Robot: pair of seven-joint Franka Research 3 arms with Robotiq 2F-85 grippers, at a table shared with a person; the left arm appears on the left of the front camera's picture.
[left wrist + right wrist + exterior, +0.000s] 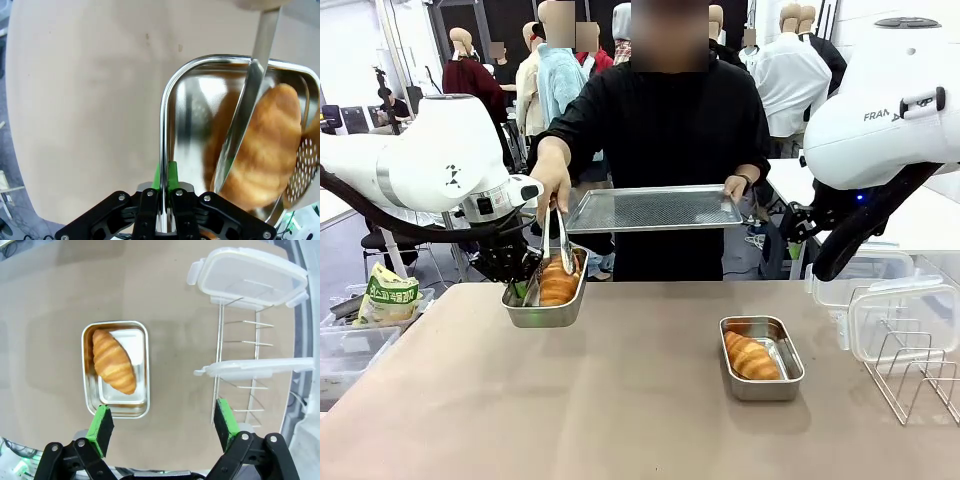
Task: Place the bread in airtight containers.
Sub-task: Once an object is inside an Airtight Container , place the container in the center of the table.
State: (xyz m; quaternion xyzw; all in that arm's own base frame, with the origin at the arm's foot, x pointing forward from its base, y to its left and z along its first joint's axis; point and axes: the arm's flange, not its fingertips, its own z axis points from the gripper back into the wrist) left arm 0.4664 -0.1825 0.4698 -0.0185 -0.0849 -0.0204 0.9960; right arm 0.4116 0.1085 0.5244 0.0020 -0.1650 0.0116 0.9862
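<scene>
Front view: left pincer [522, 290] clamped on the rim of the steel tin [542, 318]
A person's tongs [560, 240] hold a croissant [558, 283] inside that tin; right pincer [162, 412] wide open, empty

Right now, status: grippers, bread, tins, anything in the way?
Left gripper shut on held tin's rim; person's tongs on its croissant. Right gripper open, clear of second tin, second croissant inside. Lids on rack; tongs in the way.
</scene>
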